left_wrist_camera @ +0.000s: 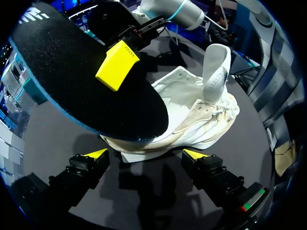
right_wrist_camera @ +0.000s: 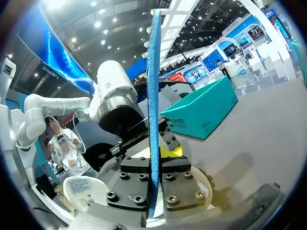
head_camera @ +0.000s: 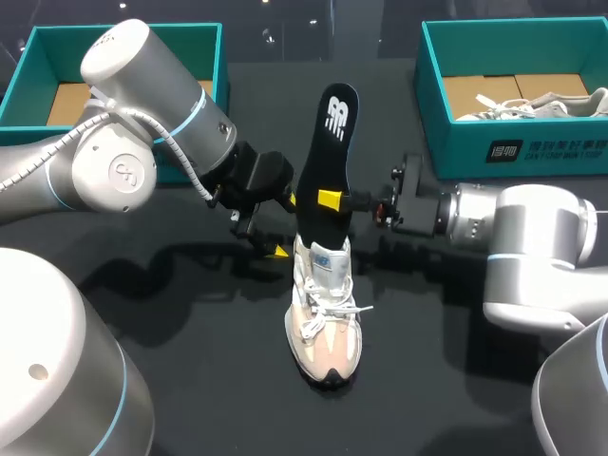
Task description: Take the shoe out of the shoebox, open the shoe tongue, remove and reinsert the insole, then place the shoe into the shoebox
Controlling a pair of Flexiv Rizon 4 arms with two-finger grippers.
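A white and pink sneaker (head_camera: 323, 328) stands on the black table, toe toward the near edge. A black insole (head_camera: 328, 161) rises upright from its opening. My right gripper (head_camera: 332, 199) comes in from the right and is shut on the insole at mid-height. In the right wrist view the insole's blue edge (right_wrist_camera: 153, 96) runs between that gripper's (right_wrist_camera: 154, 165) fingers. My left gripper (head_camera: 285, 226) is open just left of the shoe's heel, touching nothing. In the left wrist view the sneaker (left_wrist_camera: 192, 120) lies ahead of the left gripper (left_wrist_camera: 146, 154), and the insole (left_wrist_camera: 86, 81) leans over it.
A teal shoebox (head_camera: 204, 43) stands at the back left behind my left arm. A second teal box (head_camera: 475, 142) at the back right holds another white shoe (head_camera: 532, 103). The dark table (head_camera: 190, 313) stretches around the sneaker.
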